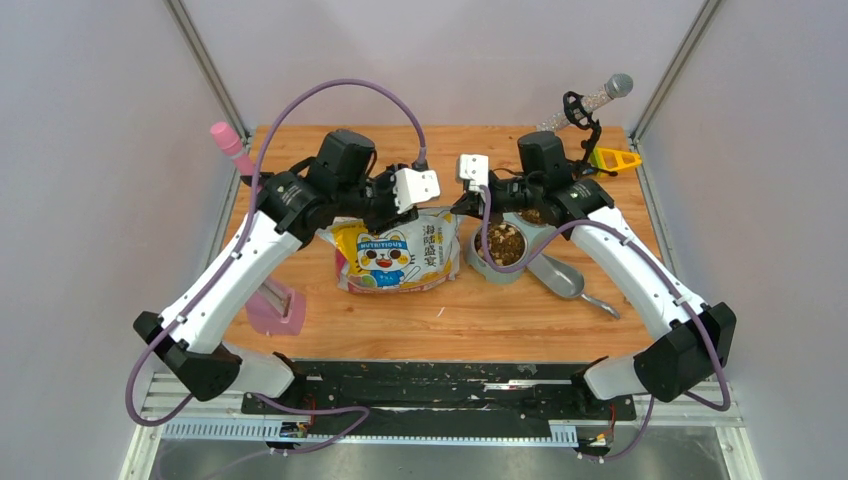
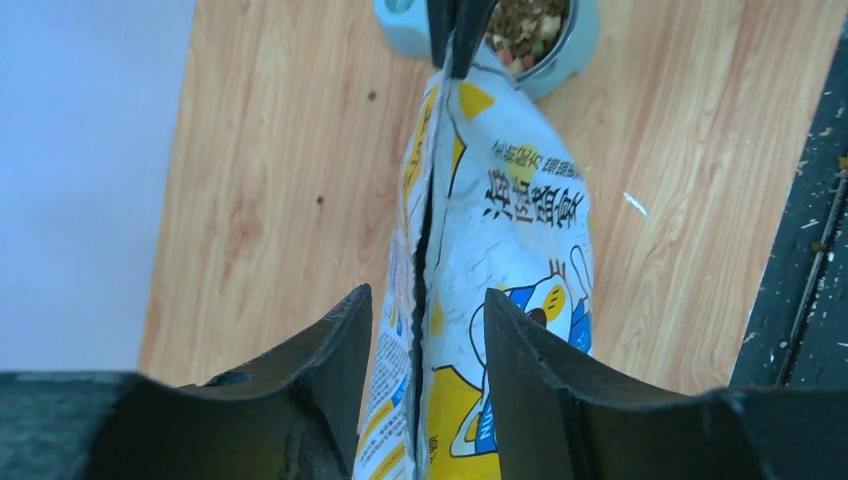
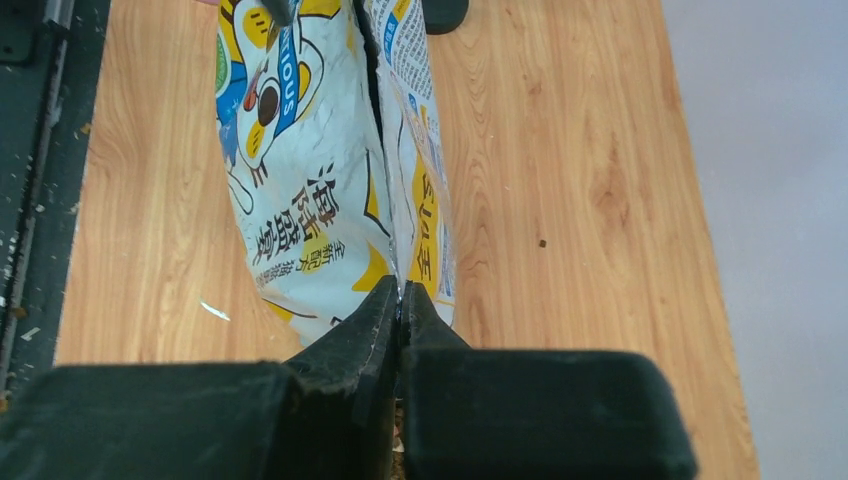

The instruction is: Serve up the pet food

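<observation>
Pet food (image 1: 506,243) is lying as a brown and tan heap inside a pale bowl (image 1: 480,264), which is standing on the wooden table (image 1: 450,320) just to the right of the cartoon-cat bag (image 1: 400,258). The right arm's wrist is reaching across above the bowl and is partly covering it in the overhead view. The right gripper (image 3: 400,295) is pinching the bag's upper seam at the end nearest the bowl, with its jaws pressed together on the thin edge. In the left wrist view the kibble is showing just beyond those dark fingers. The left gripper (image 2: 428,300) is sitting near the middle of the bag's upper seam, not far from the bowl. Its jaws are standing apart on either side of the seam, and only part of the bag's length is lying between it and the food. A grey scoop (image 1: 555,272) is lying on the table against the bowl's near right side, its handle pointing toward the right arm. A pink holder (image 1: 275,308) is standing near the table's left front, and a yellow triangular piece (image 1: 613,158) is resting at the far right corner. A few dark crumbs are dotting the wood beside the bag.
</observation>
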Action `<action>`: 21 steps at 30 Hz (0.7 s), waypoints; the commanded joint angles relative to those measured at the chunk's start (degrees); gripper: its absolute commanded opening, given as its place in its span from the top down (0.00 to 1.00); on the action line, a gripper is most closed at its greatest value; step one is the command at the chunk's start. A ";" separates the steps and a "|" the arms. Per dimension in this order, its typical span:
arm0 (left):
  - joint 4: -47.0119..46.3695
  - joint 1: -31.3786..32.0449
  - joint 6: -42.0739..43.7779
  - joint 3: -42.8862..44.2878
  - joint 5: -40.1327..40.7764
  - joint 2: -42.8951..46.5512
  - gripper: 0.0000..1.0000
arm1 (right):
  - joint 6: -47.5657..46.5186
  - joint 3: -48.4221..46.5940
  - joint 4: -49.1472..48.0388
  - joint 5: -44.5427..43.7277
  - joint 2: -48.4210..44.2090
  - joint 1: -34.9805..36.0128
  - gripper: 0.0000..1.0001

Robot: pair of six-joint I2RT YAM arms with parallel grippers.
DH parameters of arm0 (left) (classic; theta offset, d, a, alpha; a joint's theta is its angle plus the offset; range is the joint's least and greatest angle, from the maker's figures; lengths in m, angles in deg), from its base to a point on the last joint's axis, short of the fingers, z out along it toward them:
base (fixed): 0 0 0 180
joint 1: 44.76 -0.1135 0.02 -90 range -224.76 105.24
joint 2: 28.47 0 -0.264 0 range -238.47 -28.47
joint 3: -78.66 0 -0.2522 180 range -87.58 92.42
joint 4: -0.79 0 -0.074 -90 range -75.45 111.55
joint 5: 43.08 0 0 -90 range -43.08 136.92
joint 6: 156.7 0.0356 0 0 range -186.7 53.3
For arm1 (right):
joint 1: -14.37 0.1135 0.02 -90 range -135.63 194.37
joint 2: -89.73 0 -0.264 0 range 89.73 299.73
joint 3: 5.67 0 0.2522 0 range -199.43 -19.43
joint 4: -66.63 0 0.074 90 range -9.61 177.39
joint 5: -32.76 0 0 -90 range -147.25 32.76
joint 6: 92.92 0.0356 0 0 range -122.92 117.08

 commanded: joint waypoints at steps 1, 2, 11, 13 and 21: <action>-3.35 0.90 4.46 0.97 -6.86 1.47 0.42 | 7.34 -4.08 -3.57 5.70 -0.95 -0.23 1.00; -3.34 1.01 5.39 0.80 -7.26 1.33 0.40 | 7.84 -4.08 -3.75 5.89 -1.08 -0.24 1.00; -7.69 1.24 5.94 0.24 -5.94 -2.24 0.28 | 6.24 -2.75 -3.88 9.51 -2.35 -0.23 1.00; -7.14 1.24 5.26 1.64 -5.38 -3.80 0.28 | 5.98 -2.48 -3.83 9.43 -2.31 -0.24 1.00; -0.94 1.27 6.09 4.99 -7.84 -8.15 0.54 | 6.46 -2.95 -3.98 7.06 -2.27 -0.23 1.00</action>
